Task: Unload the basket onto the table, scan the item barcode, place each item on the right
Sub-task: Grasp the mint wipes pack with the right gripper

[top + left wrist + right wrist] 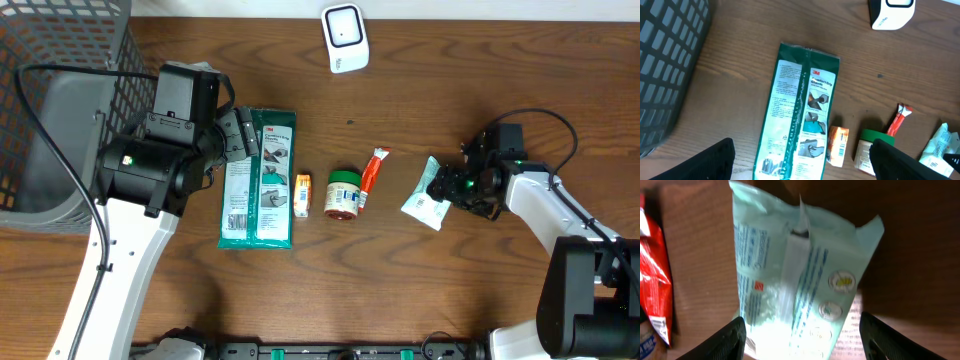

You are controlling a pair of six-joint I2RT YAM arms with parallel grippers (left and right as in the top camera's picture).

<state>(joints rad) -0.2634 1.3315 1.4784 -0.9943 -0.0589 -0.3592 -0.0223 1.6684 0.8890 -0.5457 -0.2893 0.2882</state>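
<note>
Shows the right gripper low at the right side of the table, jaws parted wide and straddling a pale green pouch that lies flat on the wood. In the right wrist view, sets one dark finger at each side of the pouch, with no firm clamp discernible. Shows the left gripper likewise spread wide, holding nothing, hanging over the top end of a green glove pack. Places a white scanner at the far edge, well apart from the pouch.
</note>
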